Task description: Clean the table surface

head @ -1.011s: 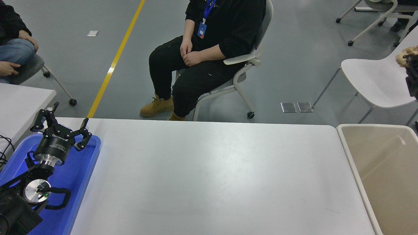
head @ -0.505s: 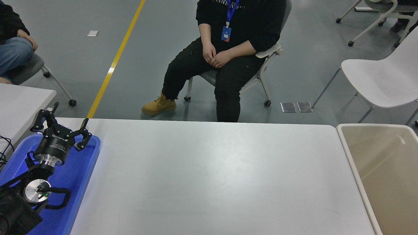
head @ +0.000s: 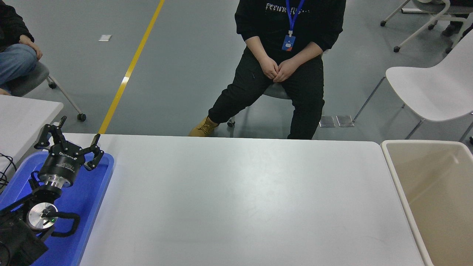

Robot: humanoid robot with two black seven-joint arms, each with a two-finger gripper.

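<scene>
On the robot's side only the right claw has been moved, out of view, since the earliest picture; the seated person (head: pixel 288 62) at the far side has been shifted to the right and is now turned to face the table. The left claw (head: pixel 70 142) is held in the same spot at the lower left, and its black fingers (head: pixel 97 157) are spread wide with nothing between them. It is held over the far end of a blue tray (head: pixel 94 195), which is set along the left edge of the table surface (head: pixel 240 199). The left arm (head: pixel 40 207) is seen coming up from the bottom left corner, above the tray. The right arm is not seen at all.

The table surface is the big white top that fills the middle of the view, from the tray on the left to its rounded corner on the right. Just beside its right edge a beige bin (head: pixel 436 199) is placed, with its mouth open. A smaller white table (head: pixel 26 118) is seen at the left, behind the tray. An empty white chair (head: pixel 432 88) is seen at the far right on the grey floor, and a yellow line (head: pixel 129 70) is painted on that floor. Part of a second person (head: pixel 14 44) is seen at the top left.
</scene>
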